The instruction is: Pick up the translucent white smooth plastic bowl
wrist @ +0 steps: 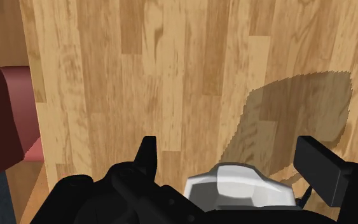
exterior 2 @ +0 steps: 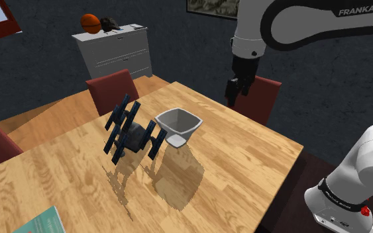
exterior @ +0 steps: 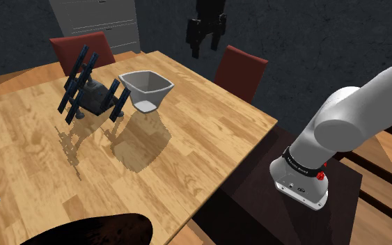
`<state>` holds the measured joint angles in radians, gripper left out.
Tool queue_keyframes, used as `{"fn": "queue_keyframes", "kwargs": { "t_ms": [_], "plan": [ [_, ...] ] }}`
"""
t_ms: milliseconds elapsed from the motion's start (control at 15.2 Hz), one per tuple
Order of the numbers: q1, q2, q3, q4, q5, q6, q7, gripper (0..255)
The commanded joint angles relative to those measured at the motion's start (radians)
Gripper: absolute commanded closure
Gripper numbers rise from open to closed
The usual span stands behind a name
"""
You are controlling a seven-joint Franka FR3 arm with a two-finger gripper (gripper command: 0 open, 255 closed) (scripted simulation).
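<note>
The pale grey bowl [exterior: 145, 89] is sitting upright on the wooden desk [exterior: 208, 132], just beside a dark blue winged toy [exterior: 90, 92] (whether the two are touching, I cannot tell). The hand [exterior: 206, 47] is hanging well above the desk's far edge, near a red chair [exterior: 241, 69], with its fingers standing apart and clasping nothing.

A home dining room: wooden table [exterior: 208, 132] with red chairs [exterior: 241, 69], grey drawer cabinet [exterior 2: 115, 53] behind
</note>
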<state>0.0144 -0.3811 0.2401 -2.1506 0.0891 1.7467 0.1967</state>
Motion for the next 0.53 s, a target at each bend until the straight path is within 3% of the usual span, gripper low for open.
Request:
{"fn": "queue_keyframes", "kwargs": {
  "t_ms": [0,462],
  "plan": [
    [0.000,0.076,0.024,0.040,-0.014,0.032,0.025,0],
    [0.016,0.352,0.091,0.216,-0.100,0.104,0.129,0]
  ]
}}
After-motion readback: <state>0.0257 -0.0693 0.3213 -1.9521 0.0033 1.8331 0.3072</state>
